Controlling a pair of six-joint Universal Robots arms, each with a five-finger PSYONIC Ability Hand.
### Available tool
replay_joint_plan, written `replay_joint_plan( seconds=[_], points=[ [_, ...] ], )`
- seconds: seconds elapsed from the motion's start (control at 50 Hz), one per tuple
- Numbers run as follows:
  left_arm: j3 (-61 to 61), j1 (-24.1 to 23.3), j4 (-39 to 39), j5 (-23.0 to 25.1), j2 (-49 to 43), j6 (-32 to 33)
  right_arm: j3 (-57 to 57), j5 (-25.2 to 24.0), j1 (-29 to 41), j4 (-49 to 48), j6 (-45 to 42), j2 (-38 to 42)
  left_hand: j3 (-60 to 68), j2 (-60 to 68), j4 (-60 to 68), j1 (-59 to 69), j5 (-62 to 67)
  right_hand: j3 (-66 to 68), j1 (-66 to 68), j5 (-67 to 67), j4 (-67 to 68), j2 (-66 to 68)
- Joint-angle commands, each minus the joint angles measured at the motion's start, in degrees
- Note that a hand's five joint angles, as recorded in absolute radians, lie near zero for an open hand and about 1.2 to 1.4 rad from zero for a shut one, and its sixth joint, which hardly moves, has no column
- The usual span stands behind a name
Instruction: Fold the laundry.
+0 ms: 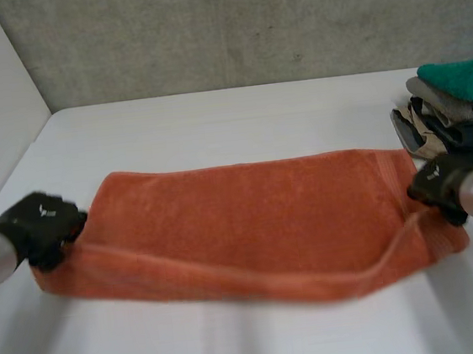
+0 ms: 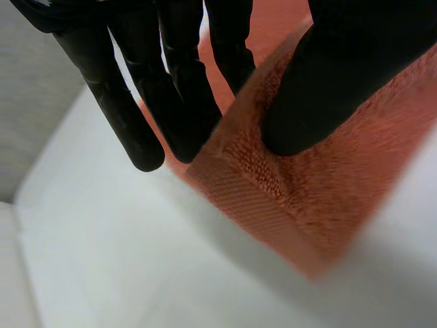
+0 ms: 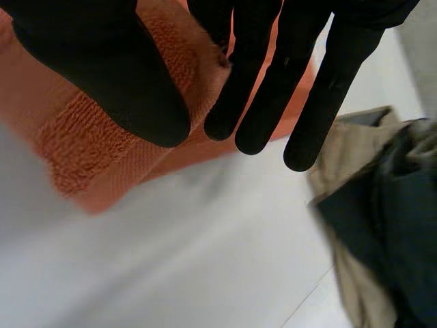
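1. The left hand (image 1: 42, 223) pinches the near left corner of the orange towel (image 1: 249, 218) between straight fingers and thumb. The right hand (image 1: 436, 183) pinches the near right corner likewise.
2. The towel lies widthways across the middle of the white table (image 1: 214, 120). Its near edge is raised between the hands and sags at the centre.
3. Risk: each pinch appears to take little more than the hem, so a corner could slip free. Uneven travel would skew the fold.
4. Risk: the clothes pile (image 1: 457, 103), just beside the right hand, may be knocked.
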Motion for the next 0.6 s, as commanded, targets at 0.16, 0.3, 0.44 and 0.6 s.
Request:
replay_joint_plan(
  seconds=[0.16, 0.3, 0.44, 0.6],
  points=[
    [41.1, -7.6, 32.1, -12.0, -17.0, -15.1, -36.7, 8.4, 5.8, -30.2, 17.9, 12.2, 11.4, 11.4, 11.2, 13.7, 13.1, 12.0, 16.5, 11.9, 11.5, 12.5],
    [47.2, -5.9, 43.8, -18.0, -16.6, -30.2, -33.4, 7.2, 6.1, -54.7, 26.0, 8.2, 11.4, 11.4, 11.2, 13.7, 13.1, 12.0, 16.5, 11.9, 11.5, 12.5],
    [45.1, -5.7, 34.9, -13.6, -17.2, -30.7, -31.9, 4.2, 7.1, -50.6, 25.7, 9.5, 11.4, 11.4, 11.2, 13.7, 13.1, 12.0, 16.5, 11.9, 11.5, 12.5],
    [36.4, -5.0, 34.2, -10.6, -18.2, -30.4, -29.6, 2.6, 8.5, -41.4, 25.1, 13.9, 11.4, 11.4, 11.2, 13.7, 13.1, 12.0, 16.5, 11.9, 11.5, 12.5]
  ],
)
